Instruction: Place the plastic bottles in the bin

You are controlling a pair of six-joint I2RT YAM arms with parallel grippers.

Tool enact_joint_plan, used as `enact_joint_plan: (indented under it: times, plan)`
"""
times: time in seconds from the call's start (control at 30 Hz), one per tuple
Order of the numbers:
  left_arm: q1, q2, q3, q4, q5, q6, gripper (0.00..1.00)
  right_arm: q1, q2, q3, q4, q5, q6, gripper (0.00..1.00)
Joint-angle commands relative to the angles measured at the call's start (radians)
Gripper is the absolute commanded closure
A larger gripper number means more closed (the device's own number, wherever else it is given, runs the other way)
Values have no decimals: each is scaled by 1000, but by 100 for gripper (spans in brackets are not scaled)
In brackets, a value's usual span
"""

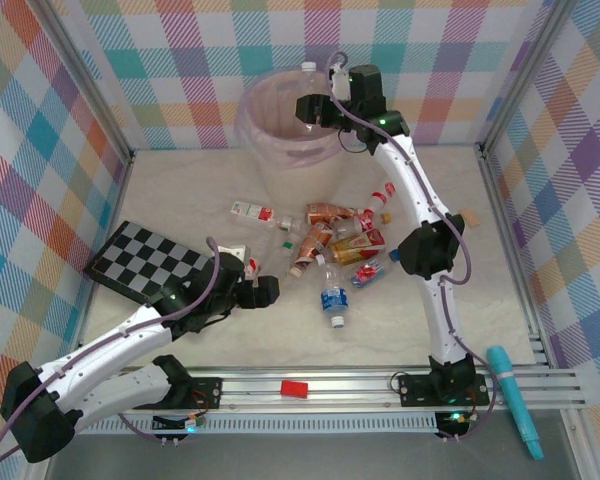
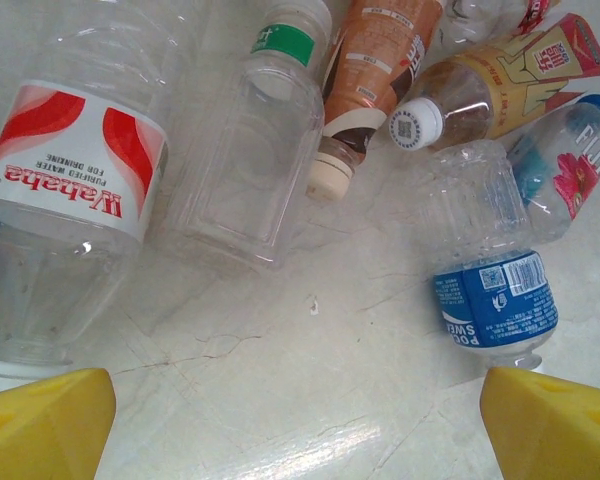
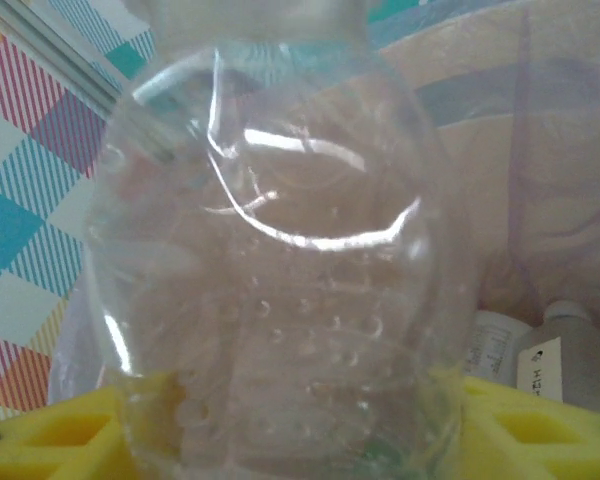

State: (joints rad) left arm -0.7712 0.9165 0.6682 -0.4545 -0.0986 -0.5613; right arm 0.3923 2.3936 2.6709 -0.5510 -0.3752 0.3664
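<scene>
At the far left the checkered board (image 1: 145,262) lies flat on the table (image 1: 410,330); it is no part of your job, so leave it. Just right of it your left claw (image 1: 258,292) hangs low over the table with its yellow fingers (image 2: 45,420) spread wide and nothing between them, a stance that reads as lining up a pick. In the left wrist view the red-labelled bottle (image 2: 65,190) lies on its side just ahead of the left finger, and the blue-labelled bottle (image 2: 495,305) lies just ahead of the right one. Bare table sits between the two. You will probably have to shift toward one of them before you close.

Further right the rest of the plastic bottles (image 1: 335,235) lie in a loose heap, several touching, in front of the bin (image 1: 280,170).

Your right claw (image 1: 315,105) is raised over the bin's rim, letting go of a clear bottle (image 3: 280,280), cap up. It is held there so that a release drops it inside. The right wrist view shows the pinkish liner (image 3: 540,200) behind it and a couple of bottles (image 3: 570,360) lying in the bin.
</scene>
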Motion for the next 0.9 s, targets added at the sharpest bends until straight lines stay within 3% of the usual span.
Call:
enact_joint_plan:
  times: [0.0,0.23,0.6,0.87]
  plan:
    - [-8,2,30,-43,-27,3,6,14,38,24,9,18,-43,29]
    - [-8,24,35,-38,-27,10,5,15,45,23,1,28,-58,12]
    - [-9,45,48,-50,-32,28,5,16,-34,24,25,-9,-142,3]
    - [-7,41,81,-125,-147,51,6,2,-190,21,-45,-56,-240,1]
